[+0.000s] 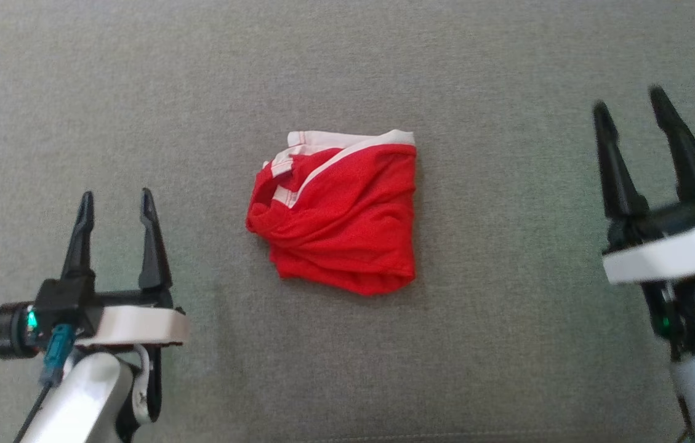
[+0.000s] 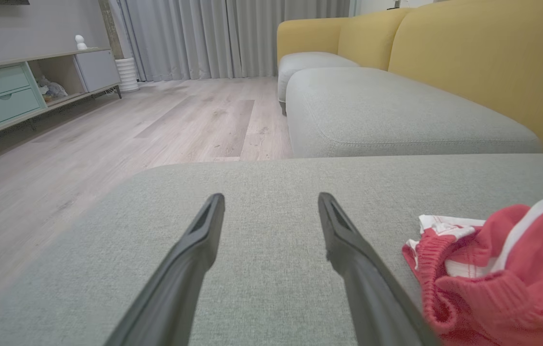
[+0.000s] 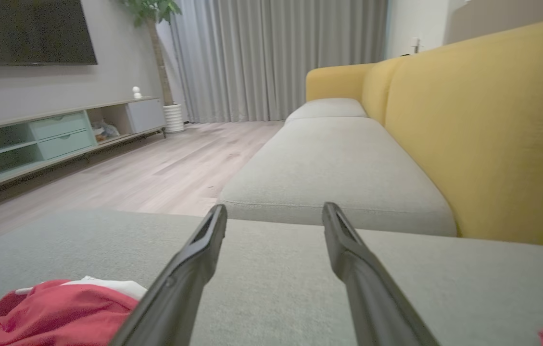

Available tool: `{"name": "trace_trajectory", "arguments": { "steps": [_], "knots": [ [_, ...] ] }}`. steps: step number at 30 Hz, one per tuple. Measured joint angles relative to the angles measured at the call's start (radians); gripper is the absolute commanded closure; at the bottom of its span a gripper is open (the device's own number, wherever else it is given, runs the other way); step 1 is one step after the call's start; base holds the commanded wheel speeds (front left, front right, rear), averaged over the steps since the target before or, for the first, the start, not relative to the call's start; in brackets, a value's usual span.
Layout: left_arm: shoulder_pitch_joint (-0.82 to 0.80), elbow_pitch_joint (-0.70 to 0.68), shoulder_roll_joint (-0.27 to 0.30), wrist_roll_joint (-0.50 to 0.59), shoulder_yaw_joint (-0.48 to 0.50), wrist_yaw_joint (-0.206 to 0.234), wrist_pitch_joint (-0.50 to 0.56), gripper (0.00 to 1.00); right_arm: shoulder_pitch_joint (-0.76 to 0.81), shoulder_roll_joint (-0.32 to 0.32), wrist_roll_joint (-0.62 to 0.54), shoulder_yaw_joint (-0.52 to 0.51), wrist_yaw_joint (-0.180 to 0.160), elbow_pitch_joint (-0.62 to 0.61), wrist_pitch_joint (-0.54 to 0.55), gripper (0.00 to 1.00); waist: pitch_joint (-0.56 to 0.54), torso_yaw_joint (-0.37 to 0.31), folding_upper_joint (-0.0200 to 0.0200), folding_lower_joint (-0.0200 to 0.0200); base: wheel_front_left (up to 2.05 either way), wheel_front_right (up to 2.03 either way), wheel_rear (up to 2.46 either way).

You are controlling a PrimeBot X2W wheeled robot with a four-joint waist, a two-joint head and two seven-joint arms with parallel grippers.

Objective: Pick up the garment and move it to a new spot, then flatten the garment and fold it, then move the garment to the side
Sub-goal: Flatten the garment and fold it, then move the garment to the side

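Red garment [image 1: 338, 221] lies mid-frame in head view on grey cushion [image 1: 138, 92], folded into compact packet, white trim along top edge, lower edge rumpled. Left tool [image 1: 116, 197], lower left: fingers wide apart, empty, well apart from garment. Right tool [image 1: 628, 101], right edge: likewise wide apart, holding nothing. Judgement: pick-up, flattening and folding look done; 1 step may remain, shifting garment to side.

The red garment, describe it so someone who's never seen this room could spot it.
Look at the wide grey seat cushion of the yellow-backed sofa. Between the left claw and the right claw, touching neither, lies a folded bright red garment. Its white trim bands along the top edge set it apart from the plain grey fabric.
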Motion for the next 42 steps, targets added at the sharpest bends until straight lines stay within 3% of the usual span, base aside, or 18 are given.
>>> {"name": "trace_trajectory", "arguments": {
  "steps": [9, 18, 32, 42],
  "knots": [
    [0.050, -0.019, 0.035, 0.007, 0.014, 0.020, 0.008, 0.00, 0.173, 0.105, -0.030, -0.105, 0.000, -0.128, 0.088, 0.00, -0.057, -0.030, 0.0000, 0.0000, 0.00, 0.00, 0.00],
    [0.131, -0.047, 0.088, 0.004, 0.011, 0.023, 0.057, 0.00, 0.282, 0.165, -0.050, -0.130, 0.000, -0.174, 0.174, 0.00, -0.157, -0.042, 0.0000, -0.0001, 0.00, 0.00, 0.00],
    [0.229, -0.068, 0.112, -0.031, -0.011, 0.023, 0.093, 0.00, 0.375, 0.190, -0.088, -0.126, 0.000, -0.210, 0.238, 0.00, -0.271, -0.057, 0.0000, 0.0000, 0.00, 0.00, 0.00],
    [0.245, -0.070, 0.119, -0.039, -0.012, 0.023, 0.094, 0.00, 0.385, 0.194, -0.094, -0.128, 0.000, -0.232, 0.267, 0.00, -0.287, -0.058, 0.0000, 0.0000, 0.00, 0.00, 0.00]
  ]
}}
